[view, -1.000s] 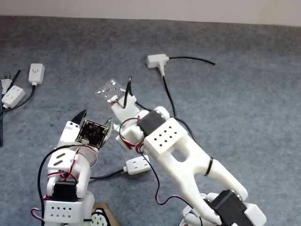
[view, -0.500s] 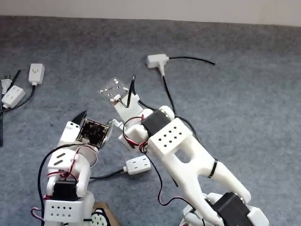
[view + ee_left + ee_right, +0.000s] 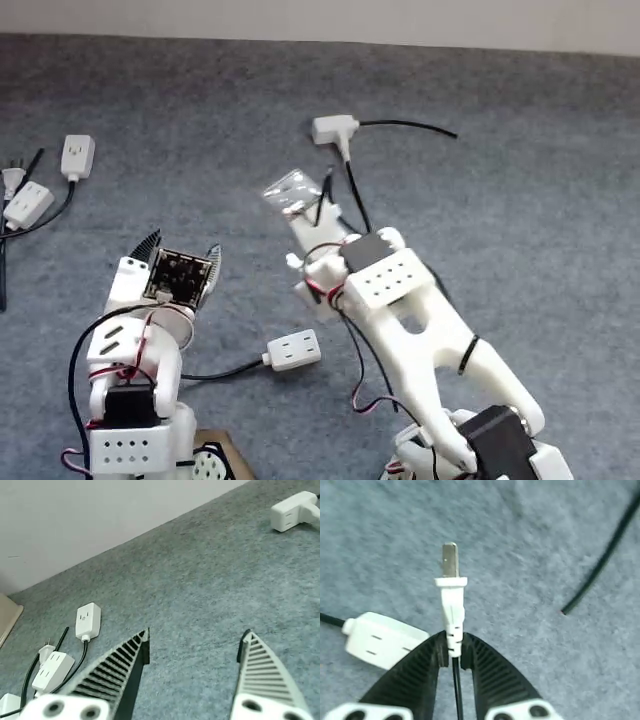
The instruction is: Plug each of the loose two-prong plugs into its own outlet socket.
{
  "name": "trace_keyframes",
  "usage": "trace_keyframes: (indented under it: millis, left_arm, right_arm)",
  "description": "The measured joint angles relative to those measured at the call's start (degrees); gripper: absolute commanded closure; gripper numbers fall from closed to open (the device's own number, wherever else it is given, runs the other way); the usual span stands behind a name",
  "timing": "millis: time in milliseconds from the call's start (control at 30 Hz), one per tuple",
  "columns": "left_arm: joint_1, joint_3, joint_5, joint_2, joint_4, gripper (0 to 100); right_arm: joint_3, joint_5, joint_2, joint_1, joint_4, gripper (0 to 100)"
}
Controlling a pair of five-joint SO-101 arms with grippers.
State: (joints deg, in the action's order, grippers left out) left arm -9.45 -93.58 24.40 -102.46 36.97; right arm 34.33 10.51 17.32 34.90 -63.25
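Right pincer (image 3: 453,642) is clamped on the plug (image 3: 451,605), holding it by its tail end; the prongs point straight out from the fingers; the plug hangs over the grey carpet (image 3: 530,520) and touches nothing else; a white socket (image 3: 382,639) lies close by, off to one side, so the prongs do not line up with its slots; I think the job now is to bring the plug to a socket; to do it well, the prongs must face the slots and go in straight; the grip sits far back, so the plug may tip when pushed.

Left pincer (image 3: 195,640) has its fingers wide apart with nothing in them; it hangs over bare carpet; a far socket (image 3: 290,512) lies well away from it.

From up high, the right arm (image 3: 420,330) is stretched out long toward the middle of the carpet; the left arm (image 3: 135,350) is folded up short; a near socket (image 3: 293,350) lies between the two arms; the left pincer could pin a socket down, so it does not slide.
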Motion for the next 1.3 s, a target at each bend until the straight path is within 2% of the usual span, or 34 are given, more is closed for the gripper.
trace_keyframes:
  millis: [133,367,500,600,833,1067,1300]
  left_arm:
    - [0.1,0.3,0.0,0.0,0.0,72]
    - [0.1,0.3,0.0,0.0,0.0,72]
    - [0.1,0.3,0.0,0.0,0.0,72]
    - [0.1,0.3,0.0,0.0,0.0,72]
    - [0.1,0.3,0.0,0.0,0.0,72]
    - [0.1,0.3,0.0,0.0,0.0,72]
    - [0.1,0.3,0.0,0.0,0.0,72]
  right_arm:
    - [0.1,1.0,-1.4,-1.7,1.0,99.2]
    - [-2.3,1.1,-18.0,-2.5,1.9,99.2]
    - [-6.9,1.2,-22.5,-2.5,0.3,99.2]
    - [-9.9,1.2,-23.5,-2.5,-1.7,98.4]
    - [-11.3,2.3,-23.5,-0.8,-3.2,84.2]
    - [-11.3,9.4,-23.5,0.7,-3.2,84.0]
    - [-11.3,10.5,-23.5,0.7,-1.4,84.0]
